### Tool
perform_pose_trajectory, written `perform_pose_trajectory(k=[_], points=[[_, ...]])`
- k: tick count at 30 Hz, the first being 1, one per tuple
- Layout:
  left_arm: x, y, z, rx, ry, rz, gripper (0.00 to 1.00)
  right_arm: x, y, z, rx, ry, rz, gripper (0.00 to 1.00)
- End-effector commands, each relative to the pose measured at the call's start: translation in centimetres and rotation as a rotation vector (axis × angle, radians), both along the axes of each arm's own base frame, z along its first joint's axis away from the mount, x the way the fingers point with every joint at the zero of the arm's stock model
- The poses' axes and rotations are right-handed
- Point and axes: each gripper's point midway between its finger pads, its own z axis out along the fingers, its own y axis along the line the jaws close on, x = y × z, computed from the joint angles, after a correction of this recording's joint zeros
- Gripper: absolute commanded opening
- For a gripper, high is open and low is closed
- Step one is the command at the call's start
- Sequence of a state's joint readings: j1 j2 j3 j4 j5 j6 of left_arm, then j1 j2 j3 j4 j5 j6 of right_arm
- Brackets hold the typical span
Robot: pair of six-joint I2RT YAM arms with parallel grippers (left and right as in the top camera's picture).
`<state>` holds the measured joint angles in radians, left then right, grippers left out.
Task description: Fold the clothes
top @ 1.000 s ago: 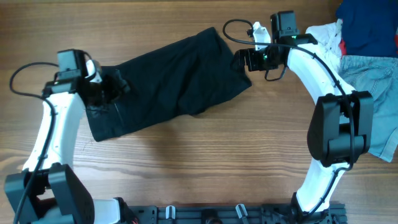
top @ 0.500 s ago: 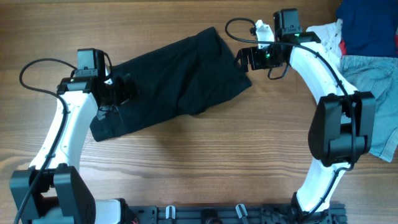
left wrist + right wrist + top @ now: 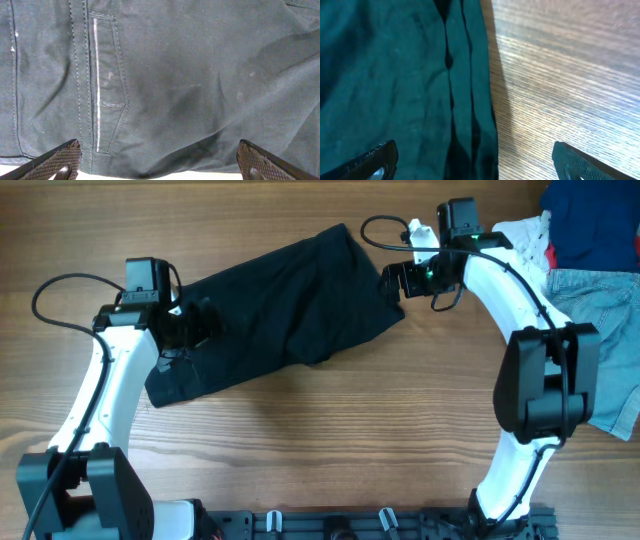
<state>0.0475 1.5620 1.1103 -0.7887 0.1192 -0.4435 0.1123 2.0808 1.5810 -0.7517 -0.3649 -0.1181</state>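
The clothes, one black shorts-like garment [image 3: 280, 310], lie spread slantwise across the middle of the wooden table. My left gripper [image 3: 196, 322] hovers over the garment's left part, open; in the left wrist view black fabric with a stitched pocket seam [image 3: 96, 85] fills the frame, and the left gripper [image 3: 159, 167] has nothing between its fingertips [image 3: 55, 162]. My right gripper [image 3: 392, 280] stands open at the garment's right edge. The right wrist view shows that layered edge [image 3: 470, 100] below the right gripper [image 3: 477, 165], with bare wood to its right.
Light blue denim shorts [image 3: 605, 330], a navy garment [image 3: 590, 220] and a white cloth [image 3: 520, 235] lie piled at the table's right side. A black rail [image 3: 380, 525] runs along the front edge. Bare wood [image 3: 330, 440] lies in front of the garment.
The left arm moved right and further onto the garment, then held still. The right gripper shifted only slightly at the garment's right edge. Both stay open.
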Motion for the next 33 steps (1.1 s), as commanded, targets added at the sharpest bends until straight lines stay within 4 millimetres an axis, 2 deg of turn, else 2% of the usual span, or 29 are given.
perform_pose_trajectory(k=[1,8,12,13,14,15,17,20,24,29,33], points=[[0.7,0.0,0.8,0.009,-0.033,0.011,1.0,-0.6,0.0,-3.3,-0.015,0.074,0.021,1.0],[0.7,0.0,0.8,0.009,-0.034,0.01,1.0,-1.2,1.0,-4.1,-0.015,0.103,0.038,0.93],[0.7,0.0,0.8,0.009,-0.034,0.011,1.0,-2.2,2.8,-5.0,0.014,0.136,0.076,0.84],[0.7,0.0,0.8,0.009,-0.034,0.01,1.0,-2.6,3.5,-5.1,0.032,0.144,0.091,0.77],[0.7,0.0,0.8,0.009,-0.035,0.011,1.0,-2.8,4.1,-5.1,0.04,0.149,0.104,0.52],[0.7,0.0,0.8,0.009,-0.037,0.01,1.0,-3.1,4.6,-5.3,0.038,0.152,0.115,0.33],[0.8,0.0,0.8,0.009,-0.037,0.01,1.0,-3.2,5.1,-5.4,0.031,0.15,0.128,0.19],[0.7,0.0,0.8,0.009,-0.037,0.01,1.0,-2.9,5.2,-5.4,0.029,0.137,0.124,0.04],[0.8,0.0,0.8,0.009,-0.038,0.01,1.0,-1.5,3.4,-4.9,0.043,0.128,0.042,0.04],[1.0,0.0,0.9,0.009,-0.047,0.011,1.0,0.1,-0.5,-2.1,0.075,0.121,-0.078,0.04],[1.2,-0.1,1.0,0.002,-0.057,0.008,1.0,-0.5,-4.7,-0.2,0.08,0.15,-0.169,0.04]])
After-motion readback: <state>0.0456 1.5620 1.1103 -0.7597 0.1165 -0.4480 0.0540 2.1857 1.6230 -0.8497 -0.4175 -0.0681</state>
